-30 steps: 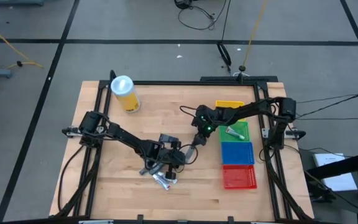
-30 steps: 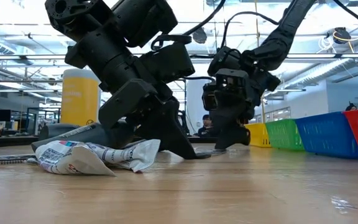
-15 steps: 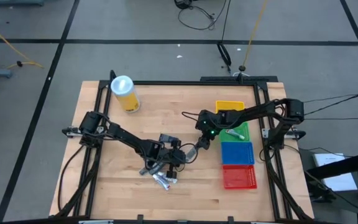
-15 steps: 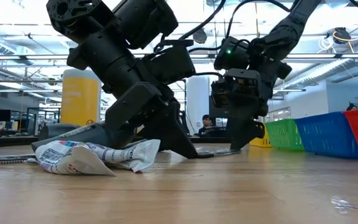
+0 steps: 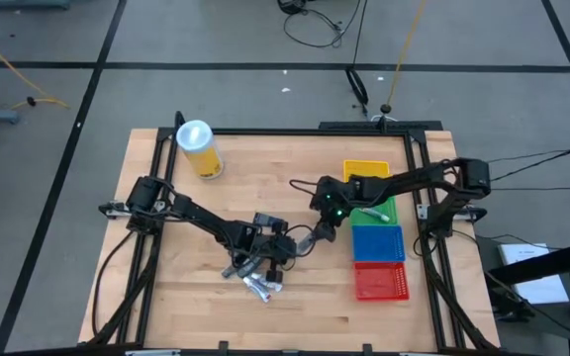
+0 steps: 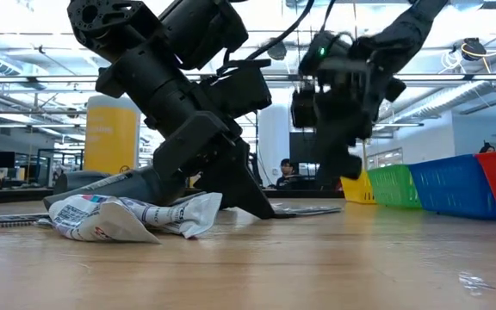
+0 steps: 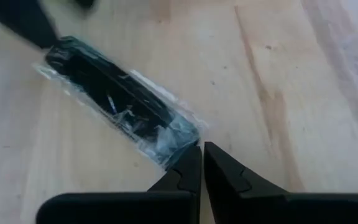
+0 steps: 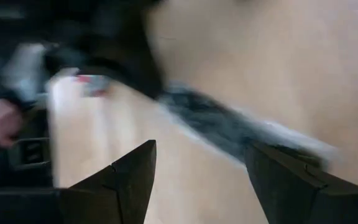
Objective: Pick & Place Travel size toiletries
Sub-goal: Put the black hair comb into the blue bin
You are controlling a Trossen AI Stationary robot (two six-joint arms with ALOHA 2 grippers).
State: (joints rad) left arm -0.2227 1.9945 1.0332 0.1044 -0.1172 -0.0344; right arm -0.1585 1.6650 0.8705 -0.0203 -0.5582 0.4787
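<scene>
The left claw (image 7: 201, 163), fingers pressed together, sat low mid-worktop on a bent, outstretched arm, its tips just touching a dark packet (image 7: 120, 109) in clear wrap. The right claw (image 8: 197, 171), fingers spread, hung raised near the trays (image 5: 378, 237).

The right gripper (image 6: 344, 164) now hangs higher above the table than a second ago, lifted off the wood and drawn a little toward the trays, its fingers spread wide and empty. The left gripper (image 5: 283, 259) shifts only slightly.
</scene>
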